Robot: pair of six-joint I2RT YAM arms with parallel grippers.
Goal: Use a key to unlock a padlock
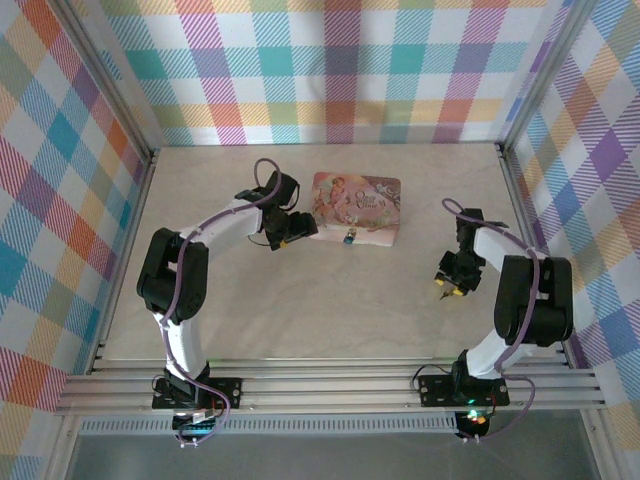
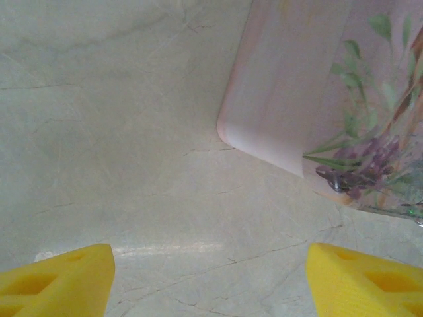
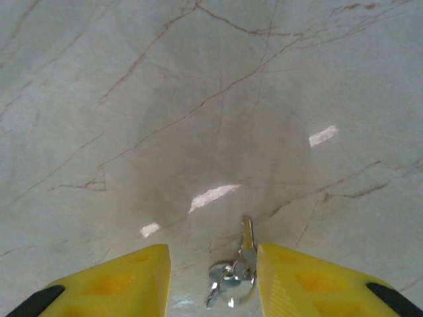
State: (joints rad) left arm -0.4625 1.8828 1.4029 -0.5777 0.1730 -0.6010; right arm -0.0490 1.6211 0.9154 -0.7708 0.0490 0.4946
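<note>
Yellow fingers [image 2: 56,281] stand spread wide over the marble table [image 2: 119,132], with the pink box [image 2: 284,99] corner at upper right.

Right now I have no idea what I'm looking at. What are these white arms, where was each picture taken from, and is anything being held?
These are two robot arms, left and right, bolted at the near edge of a table, each ending in a gripper with two yellow fingers. The wide picture comes from a fixed camera above and behind them. The other two come from cameras on the wrists, looking past each arm's own fingers. On the table lies a pink picture-printed box, with a tiny blue padlock at its near edge. The left gripper is open beside the box's corner, holding nothing. The right gripper is open too, its fingers either side of a small bunch of keys on the table, not clamped on them.
</note>
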